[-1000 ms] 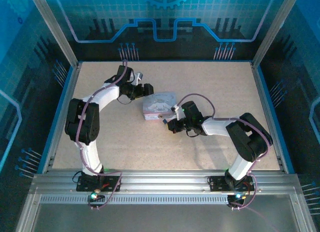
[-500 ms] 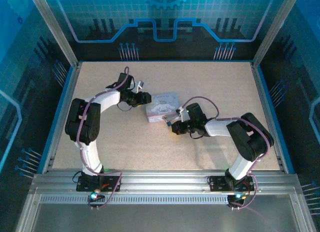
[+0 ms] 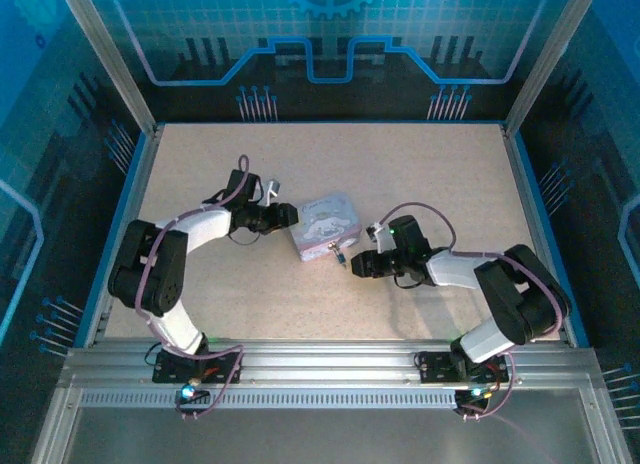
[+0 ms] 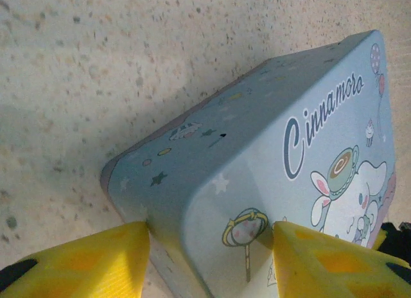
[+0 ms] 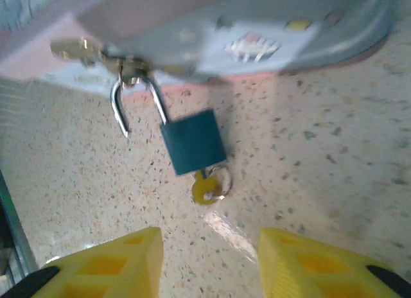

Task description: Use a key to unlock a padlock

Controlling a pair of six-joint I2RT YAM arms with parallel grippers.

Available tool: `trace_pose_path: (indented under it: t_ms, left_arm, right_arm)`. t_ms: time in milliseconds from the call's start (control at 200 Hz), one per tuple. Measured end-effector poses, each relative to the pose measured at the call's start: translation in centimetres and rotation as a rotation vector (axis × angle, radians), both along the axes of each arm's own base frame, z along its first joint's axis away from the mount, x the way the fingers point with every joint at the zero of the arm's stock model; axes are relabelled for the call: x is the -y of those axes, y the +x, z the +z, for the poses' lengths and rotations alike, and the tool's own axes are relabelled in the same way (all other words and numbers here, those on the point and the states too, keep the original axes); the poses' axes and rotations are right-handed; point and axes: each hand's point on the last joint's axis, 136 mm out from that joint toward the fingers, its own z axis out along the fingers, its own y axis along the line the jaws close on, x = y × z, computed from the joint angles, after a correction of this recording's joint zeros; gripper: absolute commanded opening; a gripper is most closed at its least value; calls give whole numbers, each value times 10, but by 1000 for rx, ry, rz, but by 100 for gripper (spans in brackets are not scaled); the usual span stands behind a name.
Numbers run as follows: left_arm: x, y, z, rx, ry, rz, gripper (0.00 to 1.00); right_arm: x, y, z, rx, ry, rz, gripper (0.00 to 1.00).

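The left pincer (image 3: 285, 216) is closed on the short end of a pale blue cartoon-printed tin (image 3: 325, 222). In its wrist view the left pincer (image 4: 212, 250) has one yellow finger (image 4: 77, 262) against the tin's (image 4: 257, 157) side wall. The other finger (image 4: 327, 259) rests on the printed lid, so a rounded corner of the tin sits between them. Beyond that corner, ahead of this pincer and to its left, there is only bare speckled table (image 4: 96, 67).

The right pincer (image 3: 355, 265) stands open at roughly half width and holds nothing. Its own camera shows the right pincer (image 5: 209, 253) with bare table (image 5: 334, 169) between its fingers (image 5: 103, 266).

The padlock (image 5: 192, 142) lies just ahead of this pincer, slightly left of its centre line, with a clear strip of table between the two. The silvery shackle (image 5: 138, 96) is hooked through the clasp (image 5: 125, 70) on the tin's (image 5: 257, 28) long lower edge. One leg of the shackle hangs free of the dark body.

The key (image 5: 205, 189), brassy and carrying a small ring (image 5: 221, 179), sticks out of the body's near end towards the pincer. To the right of the padlock the table runs open along the tin's edge.

From above, the padlock (image 3: 338, 252) sits between the tin and the right pincer. Wide bare table (image 3: 430, 174) surrounds both arms.
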Motion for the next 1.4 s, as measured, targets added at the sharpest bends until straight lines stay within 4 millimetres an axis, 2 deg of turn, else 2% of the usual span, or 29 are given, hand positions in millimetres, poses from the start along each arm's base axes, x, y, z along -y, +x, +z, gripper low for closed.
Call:
trace_pose_path:
  t_ms: [155,285,400,490,610,760,880,1206,1401]
  left_arm:
    - [3,-14,-1,-5,-11,10,54]
    - [5,-18,-1,-6,-15,21,54]
    - [3,-20,-1,-11,-14,39,54]
    - [3,-21,-1,-10,-12,42,54]
    - [4,-22,0,-7,-11,48,54]
    - [8,-24,0,-12,-18,46,54]
    - [10,-25,0,-12,-19,41,53]
    - [10,-25,0,-12,-18,41,53]
    - [10,-25,0,-13,-18,41,53]
  right_arm:
    - [-5,13,19,38,57,19,50]
    - [-19,38,43,108,111,40,51]
    - [-21,57,41,109,122,30,54]
    - [-21,63,42,115,128,27,56]
    - [-22,60,44,131,146,38,56]
    - [-20,36,42,130,183,83,50]
    - [-20,25,34,108,204,104,48]
    - [-25,28,15,58,213,116,48]
    - [-29,32,6,32,225,120,40]
